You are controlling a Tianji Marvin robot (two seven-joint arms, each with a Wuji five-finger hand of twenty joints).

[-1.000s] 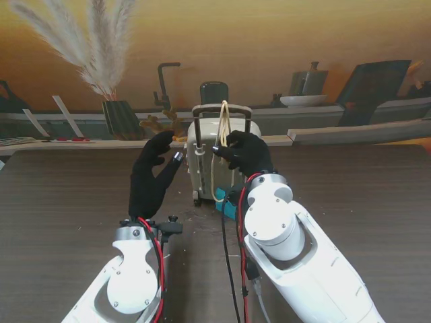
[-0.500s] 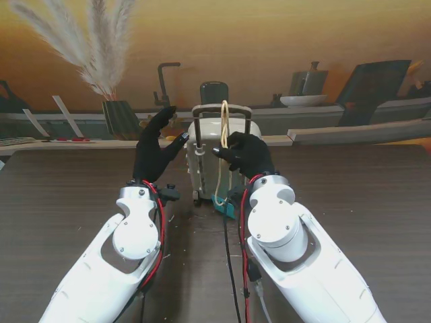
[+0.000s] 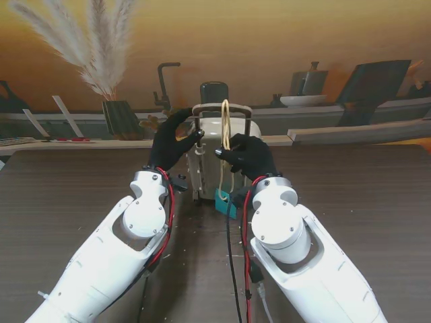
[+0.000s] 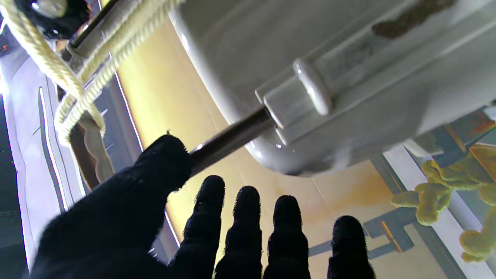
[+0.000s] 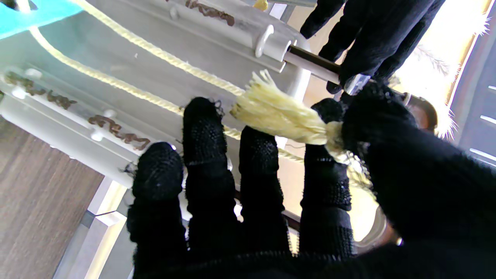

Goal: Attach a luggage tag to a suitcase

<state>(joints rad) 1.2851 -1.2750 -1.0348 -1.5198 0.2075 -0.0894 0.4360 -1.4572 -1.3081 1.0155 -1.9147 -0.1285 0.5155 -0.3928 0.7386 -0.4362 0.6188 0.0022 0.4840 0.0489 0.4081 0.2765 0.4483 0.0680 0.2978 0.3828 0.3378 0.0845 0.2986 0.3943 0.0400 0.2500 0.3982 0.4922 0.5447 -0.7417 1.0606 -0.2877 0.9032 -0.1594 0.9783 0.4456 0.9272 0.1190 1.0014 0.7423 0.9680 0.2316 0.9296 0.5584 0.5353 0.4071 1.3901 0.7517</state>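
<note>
A small cream suitcase (image 3: 210, 161) stands upright mid-table with its pull handle (image 3: 222, 108) extended. A yellow cord (image 3: 225, 124) loops over the handle, and a teal luggage tag (image 3: 224, 200) hangs from it against the case front. My right hand (image 3: 250, 153) pinches the cord's frayed end (image 5: 279, 116) between thumb and forefinger, close to the case (image 5: 116, 58) and the tag (image 5: 35, 15). My left hand (image 3: 174, 142) is at the handle's left rod (image 4: 228, 139). Its thumb (image 4: 162, 166) touches the rod, its other fingers are spread straight and hold nothing. The cord (image 4: 77, 97) hangs just past it.
Behind the suitcase runs a shelf with a dark vase of pampas grass (image 3: 121, 118), a yellow figurine (image 3: 156, 123), a dark chair back (image 3: 214, 91) and a bowl (image 3: 303, 99). Black and red cables (image 3: 232, 262) lie between my forearms on the dark wooden table (image 3: 60, 202).
My left arm has reached forward and to the right until its thumb meets the handle's left rod. The right hand has stayed pinched on the cord, barely shifting.
</note>
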